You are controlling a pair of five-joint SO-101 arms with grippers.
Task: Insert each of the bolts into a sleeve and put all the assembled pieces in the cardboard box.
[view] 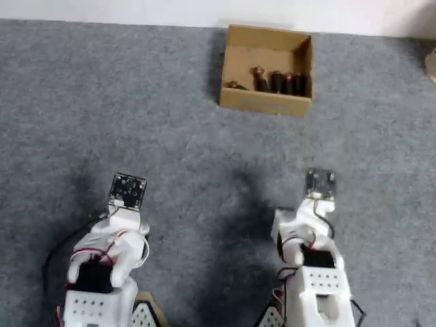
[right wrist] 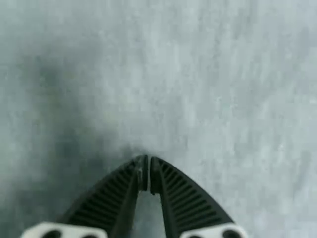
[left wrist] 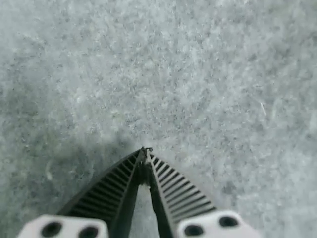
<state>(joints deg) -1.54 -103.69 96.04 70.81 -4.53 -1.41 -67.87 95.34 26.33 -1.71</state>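
Bolts already seated in their sleeves, the assembled pieces [view: 279,82], lay in a row inside the cardboard box [view: 264,101], which sat at the far side of the table, well apart from both arms. There looked to be four or five of them, though the dark shapes ran together and one smaller piece lay off by itself near the box's wall, so I couldn't count them with confidence.

The left gripper [left wrist: 145,153] hung over bare covering with its jaws pressed together and nothing between them. The right gripper [right wrist: 147,161] was likewise empty, its tips closed to a hairline gap. Both arms sat folded low near their bases.

Judging from that, the work appeared finished or very near it. What remained was best done by staying put: jaws closed, arms parked away from the box so nothing got nudged, and the stray piece checked for a properly seated bolt.

Grey felt [view: 170,136] covered the table, napped and slightly mottled. A pale wall [view: 136,9] ran behind it.
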